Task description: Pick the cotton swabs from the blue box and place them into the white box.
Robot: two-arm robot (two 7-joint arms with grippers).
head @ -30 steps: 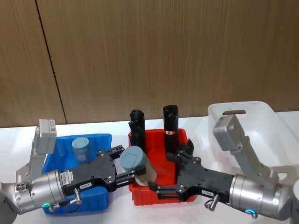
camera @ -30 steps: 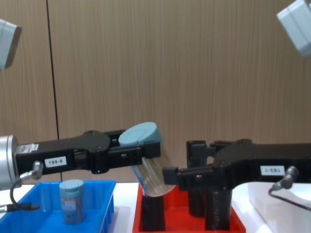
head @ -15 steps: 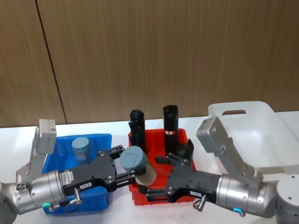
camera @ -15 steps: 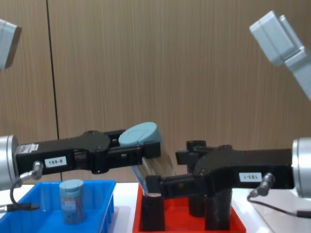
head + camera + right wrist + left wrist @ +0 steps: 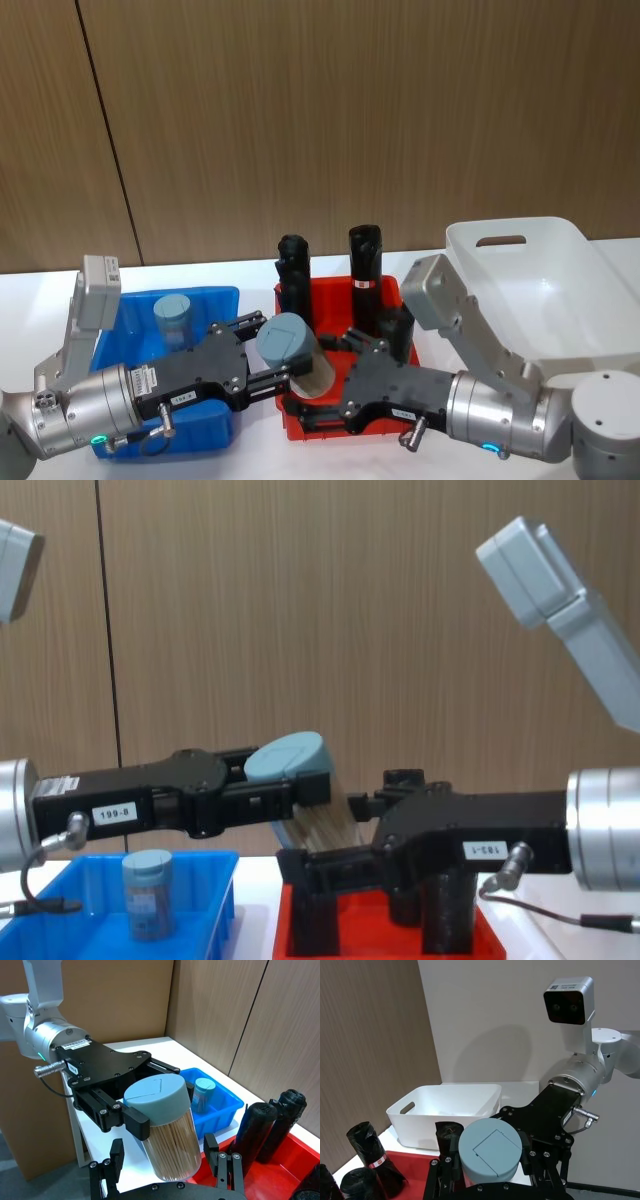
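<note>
Left end effector point(image 5: 272, 358) clamps a tilted cotton swabs jar point(image 5: 167, 1130) near its lid, over the red tray's point(image 5: 392, 292) edge beside the blue box point(image 5: 215, 297). Right end effector point(image 5: 315, 385) waits open around the jar, which looks light, rigid and slick; mid-body seems the safest hold.

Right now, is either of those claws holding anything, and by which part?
The left gripper holds a cotton swab jar, tilted, clamped at its grey-blue lid. The right gripper has open fingers either side of the jar's clear body, not gripping.
</note>
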